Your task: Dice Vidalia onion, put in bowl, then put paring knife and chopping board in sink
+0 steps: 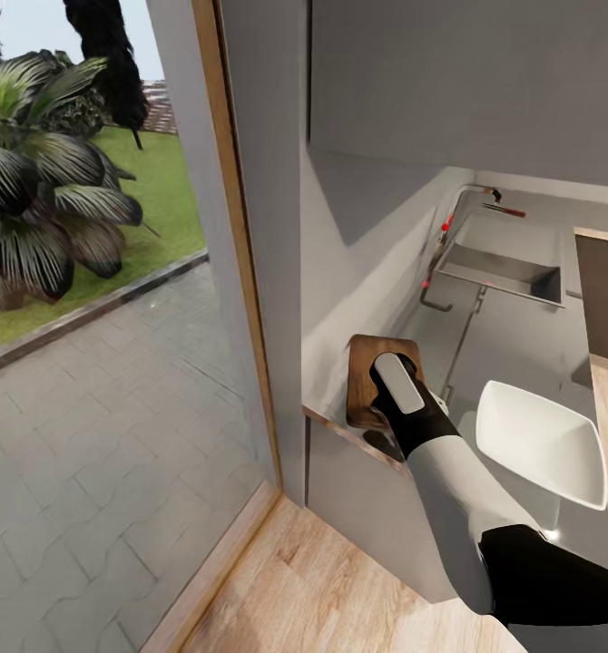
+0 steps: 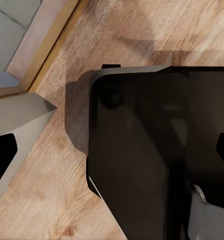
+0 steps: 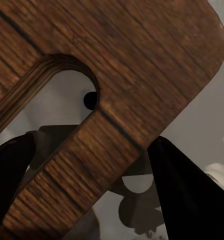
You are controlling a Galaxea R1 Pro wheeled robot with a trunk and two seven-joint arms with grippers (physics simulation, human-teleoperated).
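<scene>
Gripping the chopping board [image 3: 142,75] by its handle-slot end, my right tool [image 3: 91,195] pinches the rigid, flat wood; it hangs off the surface [image 1: 513,336] edge, well short of the sink [image 1: 504,268].

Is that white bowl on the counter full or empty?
Empty, as far as the head view shows: the bowl has a plain white inside, with no onion bits, beside the chopping board.
</scene>
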